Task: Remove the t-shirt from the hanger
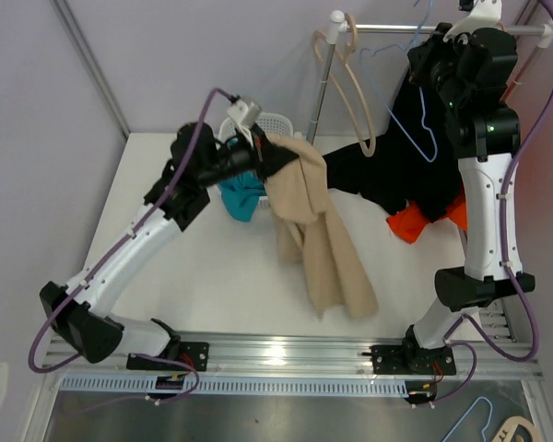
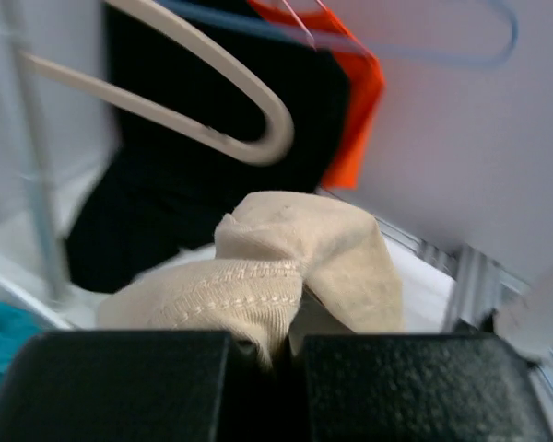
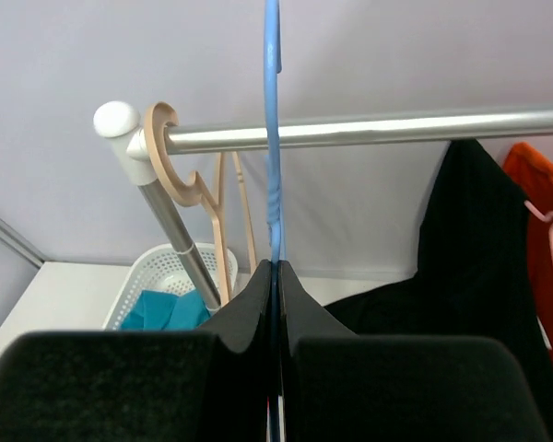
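One beige t-shirt [image 1: 318,239] hangs from clamped left gripper [image 1: 263,155], trailing onto table [image 1: 212,276]; right gripper [image 3: 275,273] pinches one blue hanger [image 3: 273,138].

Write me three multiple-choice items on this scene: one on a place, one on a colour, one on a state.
1. Where does the teal cloth lie?
A. in the white basket
B. beside the white basket
C. under the white basket

2. What colour is the hanger that the right gripper clamps?
A. tan
B. blue
C. orange

3. How is the left gripper?
A. open and empty
B. shut and empty
C. shut on the beige t-shirt

Answers:
1 A: the right wrist view shows teal inside the basket's mesh wall.
2 B: a blue wire runs up from between the shut fingers.
3 C: beige fabric is pinched between its fingers.
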`<state>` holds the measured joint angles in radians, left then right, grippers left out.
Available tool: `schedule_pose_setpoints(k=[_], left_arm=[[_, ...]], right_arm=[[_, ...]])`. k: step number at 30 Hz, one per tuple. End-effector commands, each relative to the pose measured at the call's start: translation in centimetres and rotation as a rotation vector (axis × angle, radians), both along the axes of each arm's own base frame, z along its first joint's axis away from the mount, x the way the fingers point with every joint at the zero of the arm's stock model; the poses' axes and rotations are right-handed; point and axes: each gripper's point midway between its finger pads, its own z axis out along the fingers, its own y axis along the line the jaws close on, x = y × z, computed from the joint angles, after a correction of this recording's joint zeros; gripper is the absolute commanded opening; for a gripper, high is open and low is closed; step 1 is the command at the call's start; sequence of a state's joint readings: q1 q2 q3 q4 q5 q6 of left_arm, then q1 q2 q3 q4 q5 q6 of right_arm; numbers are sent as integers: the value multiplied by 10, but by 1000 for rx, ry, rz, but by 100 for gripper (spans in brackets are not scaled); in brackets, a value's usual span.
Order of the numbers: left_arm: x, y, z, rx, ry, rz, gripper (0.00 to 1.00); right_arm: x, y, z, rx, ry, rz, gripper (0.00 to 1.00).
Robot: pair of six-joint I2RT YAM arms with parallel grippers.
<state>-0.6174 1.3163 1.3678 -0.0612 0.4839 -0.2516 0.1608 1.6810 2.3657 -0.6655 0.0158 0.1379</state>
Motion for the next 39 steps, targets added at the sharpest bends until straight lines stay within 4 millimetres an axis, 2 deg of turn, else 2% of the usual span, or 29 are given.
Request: schedule_pose_setpoints(k=[1,2,3,4,5,6,7,8,9,11,13,14,15,17,20,23,25,26,29,30,31,32,33,34,35,36,37,38,39], left_arm=[[44,15,69,-83,-141,63,1],[55,17,74,-84,-159,80,1],[68,27,101,-106,-220,121,1],[87,28,117,-107,-274,149,1],[91,34,147,-135,-342,174,1],[106,43,157,-142,-376,208,1],[118,48,167,-150,-409,237,1],[127,53,203,-190,-494,259,1],[141,62,207,-187,-513,276,1],[171,66,212,-219,-543,297,1],[186,88,229,-283,-614,363,1],[196,94,228,-309,-601,387,1],[214,102,218,-312,-592,415,1],[228,108,209,-322,-574,430,1],[253,99,168,-275,-474,407,1],[281,93,91,-245,-278,424,1],[282,94,80,-263,-245,440,1],[290,95,53,-242,-179,469,1],[300,92,6,-188,-52,510,1],[303,91,-4,-174,-18,516,1],[308,88,-34,-130,80,522,1],[309,86,-50,-106,128,513,1],[306,82,-60,-86,168,487,1],[303,81,-82,-53,243,483,2],[301,81,-92,-48,275,482,5],[295,82,-123,-17,348,486,8],[289,81,-132,-13,378,481,10],[285,82,-135,-16,384,482,12],[270,87,-159,1,435,488,15]], right_arm=[[24,5,8,10,-60,45,0],[27,6,7,14,-59,53,0],[31,7,7,16,-63,58,0],[41,8,1,18,-55,58,0],[45,7,-2,18,-52,57,0],[47,6,1,21,-61,60,0],[57,7,-8,23,-45,64,0],[61,7,-9,26,-49,68,0],[64,8,-9,34,-52,76,0],[76,8,-19,39,-35,82,0],[79,9,-19,52,-32,98,0],[85,8,-27,49,-14,99,0],[85,9,-28,51,-14,99,0],[88,10,-35,52,-1,103,0],[90,19,-45,64,18,144,0],[86,35,-48,50,18,176,0],[81,46,-47,44,18,199,0],[80,50,-48,39,22,214,0],[78,59,-53,36,36,249,0],[78,60,-54,33,40,249,4],[78,61,-57,28,48,249,14],[78,59,-57,25,49,242,44],[78,56,-56,15,47,226,56],[76,47,-50,8,34,190,62],[74,41,-49,5,38,170,73],[73,34,-46,8,34,153,76],[68,29,-40,31,32,157,76],[62,8,-34,53,31,129,76],[58,-2,-30,74,30,121,76]])
